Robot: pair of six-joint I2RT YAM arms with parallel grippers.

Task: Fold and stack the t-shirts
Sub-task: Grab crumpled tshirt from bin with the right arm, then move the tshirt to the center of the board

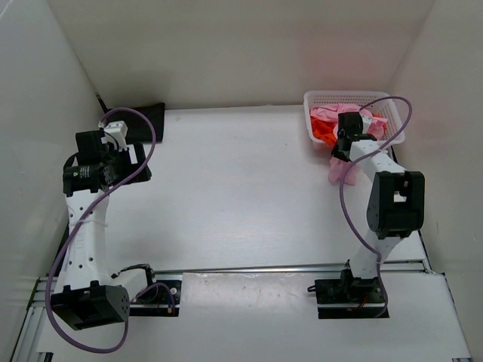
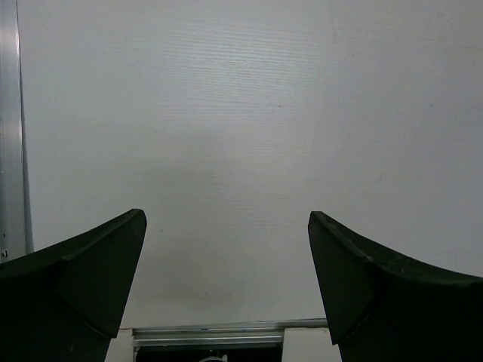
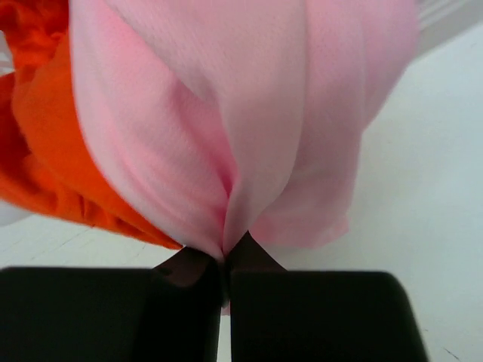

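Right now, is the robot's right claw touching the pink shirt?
Touching. The right wrist view shows the right gripper shut, with a fold of the pink t-shirt pinched between its jaws.

Looks down past left gripper (image 2: 226, 217), jaws spread wide. Shows two dark fingers (image 2: 83, 279) rising from the lower corners, tips well apart. Shows white table (image 2: 241, 113) between them and filling everything above. Shows a metal rail (image 2: 9, 128) running up the left edge, and a second rail (image 2: 207, 332) crossing the bottom edge between the fingers.
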